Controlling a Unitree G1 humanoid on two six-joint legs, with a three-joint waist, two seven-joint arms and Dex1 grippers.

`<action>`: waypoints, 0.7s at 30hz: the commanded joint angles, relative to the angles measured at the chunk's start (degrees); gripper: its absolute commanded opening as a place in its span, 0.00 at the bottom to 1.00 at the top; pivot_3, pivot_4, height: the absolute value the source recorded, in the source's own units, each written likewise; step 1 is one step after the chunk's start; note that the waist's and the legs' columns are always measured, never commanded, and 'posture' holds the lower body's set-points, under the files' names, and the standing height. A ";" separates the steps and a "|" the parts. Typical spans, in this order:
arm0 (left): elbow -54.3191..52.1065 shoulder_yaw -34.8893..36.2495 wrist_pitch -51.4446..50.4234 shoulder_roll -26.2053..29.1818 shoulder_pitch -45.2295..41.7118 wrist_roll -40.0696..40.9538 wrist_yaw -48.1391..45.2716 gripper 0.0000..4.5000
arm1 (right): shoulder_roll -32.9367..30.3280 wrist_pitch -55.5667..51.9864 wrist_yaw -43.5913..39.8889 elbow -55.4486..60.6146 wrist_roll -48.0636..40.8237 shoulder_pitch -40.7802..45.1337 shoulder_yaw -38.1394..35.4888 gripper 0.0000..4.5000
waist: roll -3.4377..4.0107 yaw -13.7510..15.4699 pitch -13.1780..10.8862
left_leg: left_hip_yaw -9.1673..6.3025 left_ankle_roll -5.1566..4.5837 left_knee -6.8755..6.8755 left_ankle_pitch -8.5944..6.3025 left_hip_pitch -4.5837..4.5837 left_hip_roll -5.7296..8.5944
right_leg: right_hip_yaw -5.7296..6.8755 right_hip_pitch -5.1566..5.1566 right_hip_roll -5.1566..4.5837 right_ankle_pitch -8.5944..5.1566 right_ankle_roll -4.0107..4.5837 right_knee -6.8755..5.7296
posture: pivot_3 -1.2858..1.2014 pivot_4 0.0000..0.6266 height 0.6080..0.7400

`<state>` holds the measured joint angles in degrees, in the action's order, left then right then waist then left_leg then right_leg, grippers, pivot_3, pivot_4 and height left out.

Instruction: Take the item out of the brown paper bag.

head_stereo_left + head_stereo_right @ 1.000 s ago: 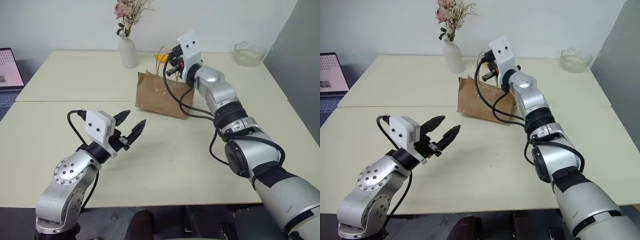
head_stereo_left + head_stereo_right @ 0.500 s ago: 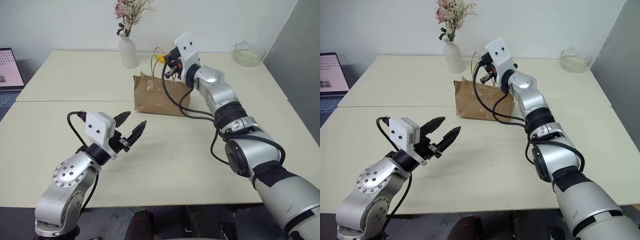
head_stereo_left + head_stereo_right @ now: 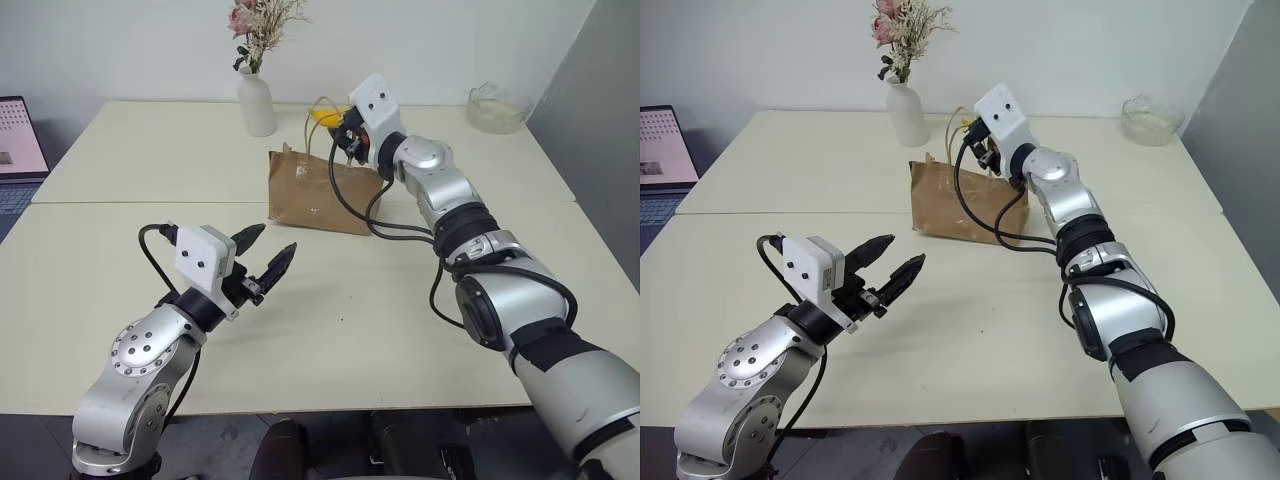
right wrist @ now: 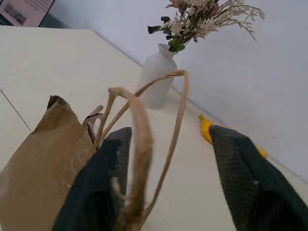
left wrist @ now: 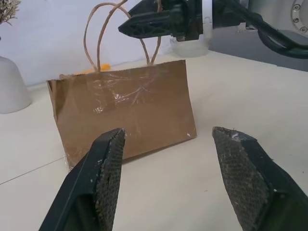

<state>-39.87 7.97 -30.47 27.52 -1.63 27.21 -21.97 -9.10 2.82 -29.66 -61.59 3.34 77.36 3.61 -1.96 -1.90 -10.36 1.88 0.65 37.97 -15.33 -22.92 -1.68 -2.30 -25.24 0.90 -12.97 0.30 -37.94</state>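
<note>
The brown paper bag (image 3: 318,190) stands upright on the cream table (image 3: 400,300), its crinkled side facing me. Its two tan cord handles (image 4: 139,125) loop up from the top edge. My right gripper (image 4: 171,131) hovers level just over the bag's top at the far side, open, with the handles rising between its fingers (image 4: 240,183). The same gripper (image 3: 344,138) sits at the bag's upper right corner. My left gripper (image 3: 268,255) is open with nothing in it, well in front of the bag (image 5: 130,110) and pointing at it. The item is hidden.
A long yellow banana (image 4: 209,129) lies on the table behind the bag. A white vase (image 3: 256,102) with dried flowers stands at the back. A glass bowl (image 3: 497,106) sits at the far right and a laptop (image 3: 18,135) at the left edge.
My right gripper has opened and let go of the cord handles. The bag, tilted a second ago, now stands upright. The left arm has kept still.
</note>
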 commanded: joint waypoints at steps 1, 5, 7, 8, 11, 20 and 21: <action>-1.37 -0.06 1.12 -0.06 -0.94 0.05 -0.28 0.67 | -2.88 -3.06 -4.47 7.77 -1.77 -1.57 -0.80 0.75 | 0.00 0.03 0.00 | 0.00 0.00 0.00 0.00 0.00 0.00 | 0.00 0.00 0.00 0.00 0.00 0.00 | 0.52 0.24 1.00; -1.32 -0.24 1.18 -0.12 -1.02 -0.10 -0.21 0.67 | -5.88 -8.88 -7.81 19.15 -3.46 -7.80 -1.19 0.75 | -0.01 0.06 0.01 | -0.01 0.00 0.01 0.00 0.00 0.00 | 0.00 0.02 -0.01 0.00 0.00 0.00 | 0.52 0.24 1.00; -1.31 -0.28 1.24 -0.17 -0.86 -0.14 -0.19 0.67 | -8.00 -14.76 -10.00 29.13 -5.74 -13.28 -1.72 0.75 | -0.02 0.10 0.01 | -0.02 0.00 0.01 0.00 0.00 0.00 | 0.02 0.03 -0.02 0.00 0.00 -0.01 | 0.52 0.24 1.00; -1.20 -0.32 1.31 -0.20 -0.78 -0.22 -0.19 0.67 | -9.35 -18.49 -11.30 34.95 -7.08 -16.58 -2.00 0.75 | -0.02 0.20 0.01 | -0.03 0.00 0.00 0.00 0.00 0.00 | 0.02 0.02 -0.02 0.00 -0.01 -0.01 | 0.52 0.24 1.00; -1.08 -0.41 1.44 -0.20 -0.51 -0.23 -0.27 0.67 | -12.70 -29.07 -12.53 49.46 -10.87 -25.04 -3.11 0.75 | -0.01 0.35 0.01 | -0.04 0.00 0.02 0.00 -0.01 0.01 | 0.03 0.02 -0.04 0.00 -0.01 -0.04 | 0.52 0.24 1.00; 0.40 -0.78 1.67 0.36 -1.50 -0.35 -1.72 0.67 | -13.81 -39.35 -7.05 66.84 -15.35 -36.65 -5.45 0.75 | -0.02 -0.18 0.01 | 0.02 0.00 0.04 0.03 0.22 -0.01 | -0.04 0.08 0.05 -0.11 -0.21 -0.18 | 0.52 0.24 1.00; 0.53 -0.90 1.71 0.36 -1.63 -0.43 -1.89 0.67 | -13.07 -39.31 -6.32 67.24 -15.50 -36.26 -5.31 0.75 | -0.02 -0.18 0.01 | 0.01 0.00 0.05 0.05 0.24 -0.01 | -0.03 0.09 0.07 -0.09 -0.18 -0.20 | 0.52 0.24 1.00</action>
<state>-38.46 6.95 -29.91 27.53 -2.47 26.87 -23.36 -22.87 -36.96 -37.24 2.18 -10.81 39.78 -0.82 -1.98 -2.08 -10.34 1.90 0.63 38.02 -15.27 -22.67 -1.69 -2.33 -25.16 0.98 -13.03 0.13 -38.14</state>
